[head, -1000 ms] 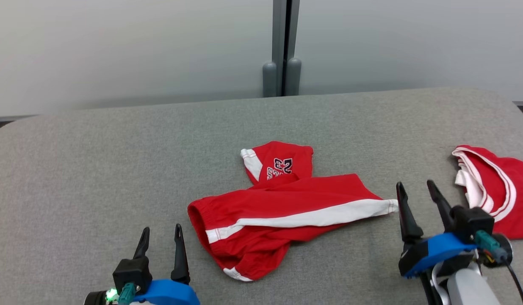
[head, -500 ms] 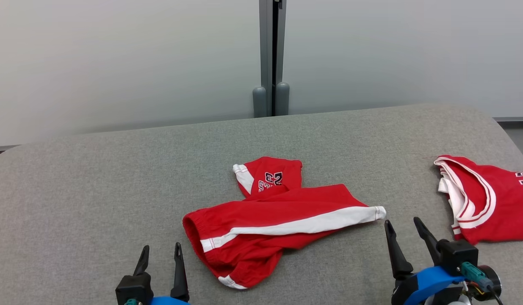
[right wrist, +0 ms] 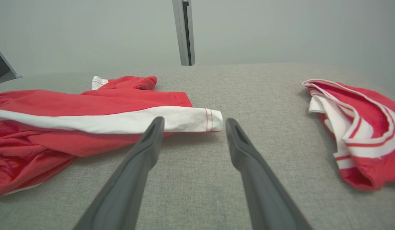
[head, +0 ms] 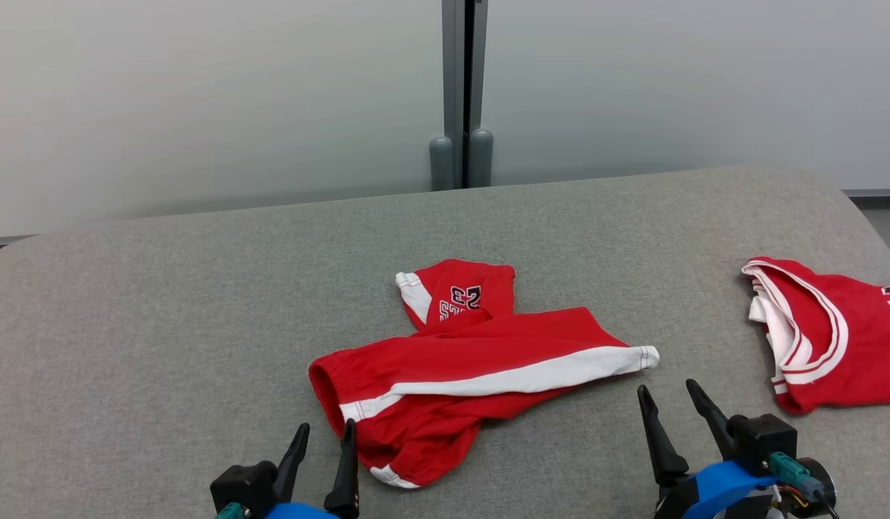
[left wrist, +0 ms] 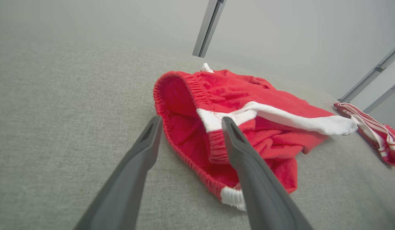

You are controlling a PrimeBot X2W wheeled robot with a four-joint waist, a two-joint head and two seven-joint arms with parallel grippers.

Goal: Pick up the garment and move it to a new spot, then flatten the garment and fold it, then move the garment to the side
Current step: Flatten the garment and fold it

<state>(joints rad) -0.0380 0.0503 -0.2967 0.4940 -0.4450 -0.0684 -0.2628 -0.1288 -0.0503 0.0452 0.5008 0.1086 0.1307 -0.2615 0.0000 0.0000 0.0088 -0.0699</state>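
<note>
Barely started: shorts rumpled, nothing picked up yet

The red shorts (head: 481,375) lie crumpled in the middle of the grey padded surface (head: 163,288). The left gripper (head: 326,425) is spread wide right by the waistband, and the right gripper (head: 666,386) is spread wide just short of the white-striped leg hem. Both hold nothing. Looks like pickup, move, flatten, fold and side placement are all left. A red jersey (head: 834,339) sits off right.

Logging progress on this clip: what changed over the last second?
The left gripper moved rightward, up to the waistband of the shorts. The right gripper drew back toward the robot, so its tips are now short of the white leg hem. Both stay open, holding nothing. The shorts and the jersey lie as before; their shift in the head view is the camera's.
</note>
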